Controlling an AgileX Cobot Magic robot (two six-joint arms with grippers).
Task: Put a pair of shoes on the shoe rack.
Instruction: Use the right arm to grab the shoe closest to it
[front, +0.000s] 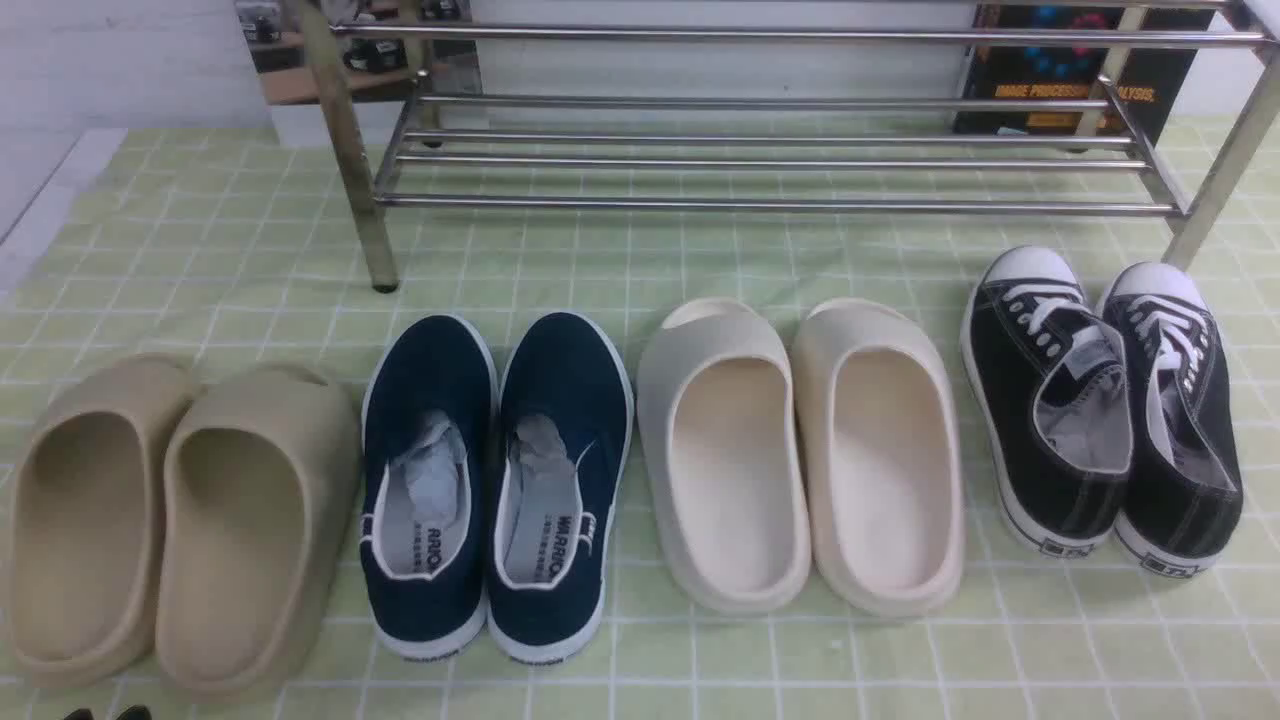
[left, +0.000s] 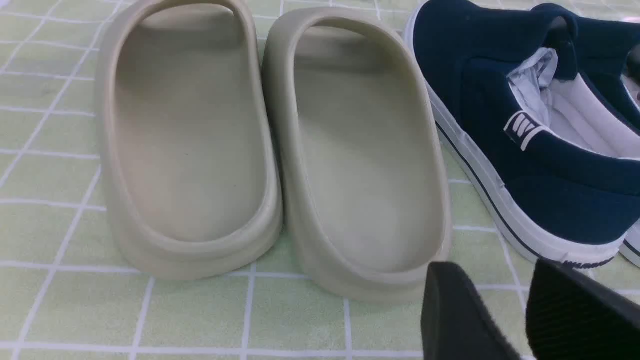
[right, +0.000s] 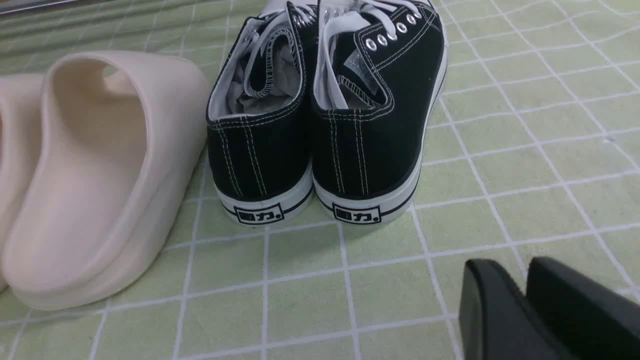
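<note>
Front view: four pairs line the checked worktop (front: 700, 260), with the black canvas sneakers (front: 1100, 400) on the robot's right, not yet on the chrome shoe rack (front: 760, 205) just beyond their toes. Left wrist view: the left gripper (left: 492, 280), fingers slightly parted and empty, hangs just short of the beige foam slides (left: 360, 150). Right wrist view: the right gripper (right: 510, 272), fingers slightly parted and holding nothing, sits behind the sneakers' heels, apart from them; the approach appears in hand, and next it likely must open and reach forward.

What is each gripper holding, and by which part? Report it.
Nothing is held. The left gripper and right gripper are both empty; the black sneakers stand untouched on the cloth.
</note>
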